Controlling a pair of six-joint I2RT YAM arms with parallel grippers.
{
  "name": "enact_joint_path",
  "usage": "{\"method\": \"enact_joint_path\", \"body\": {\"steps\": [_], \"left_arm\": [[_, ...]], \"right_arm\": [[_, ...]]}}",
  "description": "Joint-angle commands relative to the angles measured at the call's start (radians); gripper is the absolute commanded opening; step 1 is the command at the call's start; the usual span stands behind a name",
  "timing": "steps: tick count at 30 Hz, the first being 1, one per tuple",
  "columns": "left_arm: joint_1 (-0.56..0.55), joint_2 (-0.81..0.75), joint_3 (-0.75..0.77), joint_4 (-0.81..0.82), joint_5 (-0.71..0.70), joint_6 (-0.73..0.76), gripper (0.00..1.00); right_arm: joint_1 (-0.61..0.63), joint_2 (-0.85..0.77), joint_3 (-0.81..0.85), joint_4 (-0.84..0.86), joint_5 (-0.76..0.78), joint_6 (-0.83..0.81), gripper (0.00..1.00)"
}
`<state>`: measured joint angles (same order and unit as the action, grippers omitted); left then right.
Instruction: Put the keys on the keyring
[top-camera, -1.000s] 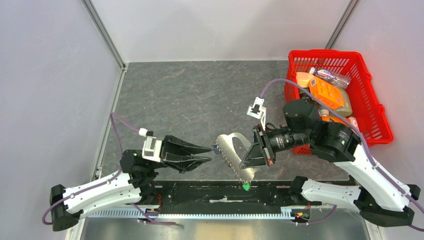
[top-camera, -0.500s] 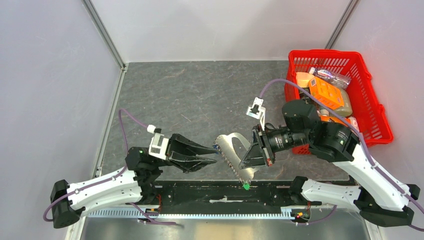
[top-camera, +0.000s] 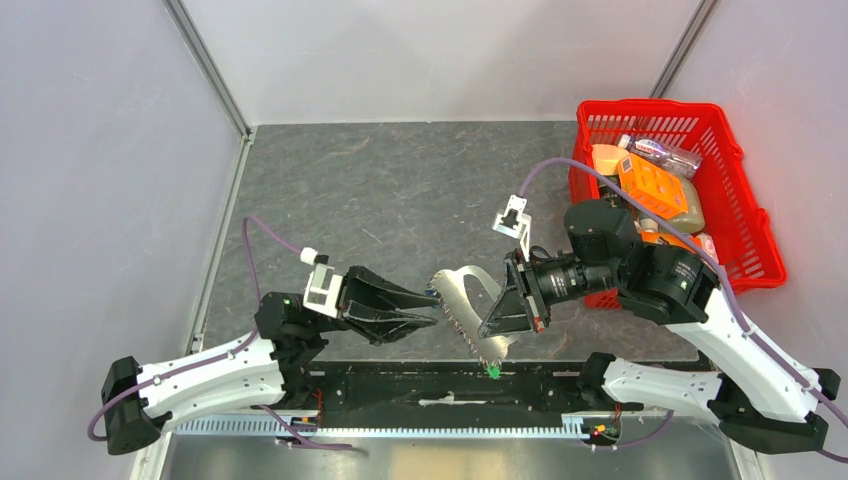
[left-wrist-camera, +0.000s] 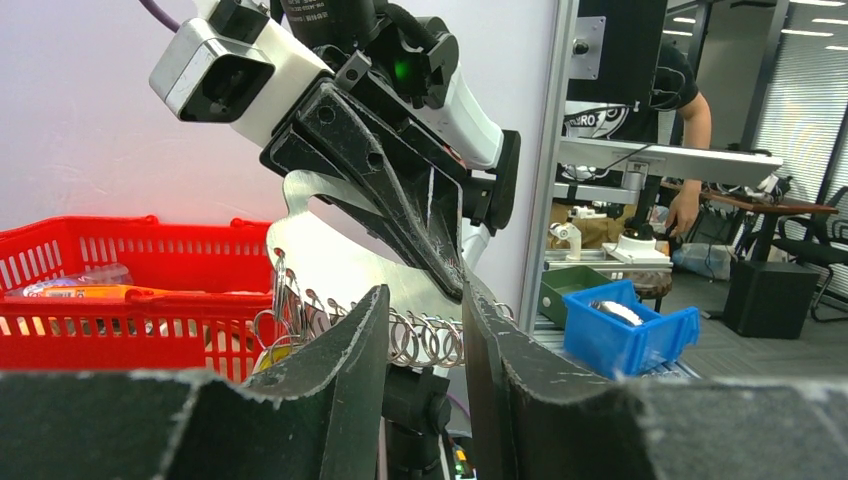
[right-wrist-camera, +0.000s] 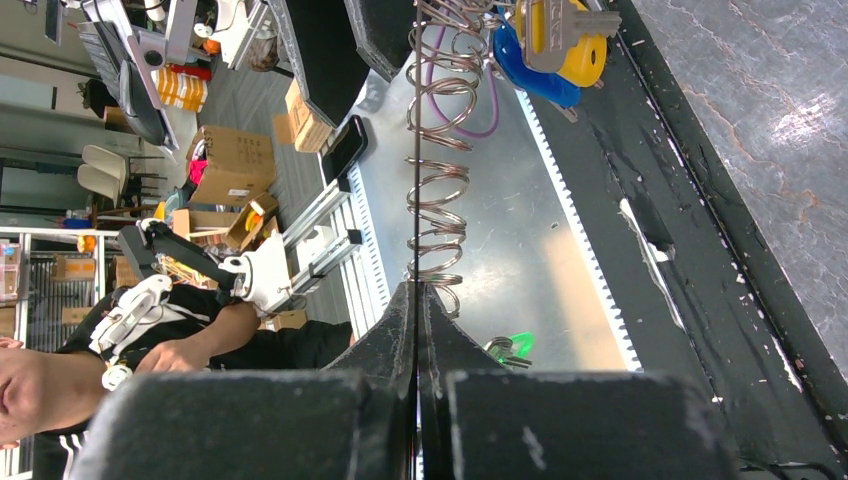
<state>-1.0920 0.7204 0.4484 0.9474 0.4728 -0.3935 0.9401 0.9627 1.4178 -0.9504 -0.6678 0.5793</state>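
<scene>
**Two claws meet at one keyring, held above the table**

Two keys (right-wrist-camera: 556, 42), small silver ones with a blue and a yellow plastic cap, hang bunched at the far end of the keyring (top-camera: 468, 292). The keyring is a flat silver metal loop edged with a row of small wire rings, and a key with a bright green plastic cap hangs at its near end. From the right wrist view the keys look to be on the rings already, though I cannot tell whether they are fully threaded.

The right gripper (top-camera: 490, 328) is pressed together on the loop's thin edge and holds it tilted in the air. The left gripper (top-camera: 430, 308) hovers just beside the key end with its jaws partly spread and nothing between them.

The step in hand seems to be seating a key on its ring. Next, the left claw probably has to ease in and pinch a key head squarely while the right keeps the loop steady.

Behind lie the grey stone-patterned table (top-camera: 380, 190) and a red plastic basket (top-camera: 600, 118) of packets.
</scene>
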Motion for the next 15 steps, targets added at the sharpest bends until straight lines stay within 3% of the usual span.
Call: {"method": "enact_joint_path", "body": {"steps": [1, 15], "left_arm": [[-0.005, -0.003, 0.035, 0.025, -0.026, -0.002, 0.40], [-0.005, -0.002, 0.026, 0.021, -0.061, 0.019, 0.40]], "right_arm": [[-0.001, -0.020, 0.006, 0.055, -0.004, -0.009, 0.00], [-0.001, -0.026, 0.004, 0.058, -0.005, -0.005, 0.00]]}}
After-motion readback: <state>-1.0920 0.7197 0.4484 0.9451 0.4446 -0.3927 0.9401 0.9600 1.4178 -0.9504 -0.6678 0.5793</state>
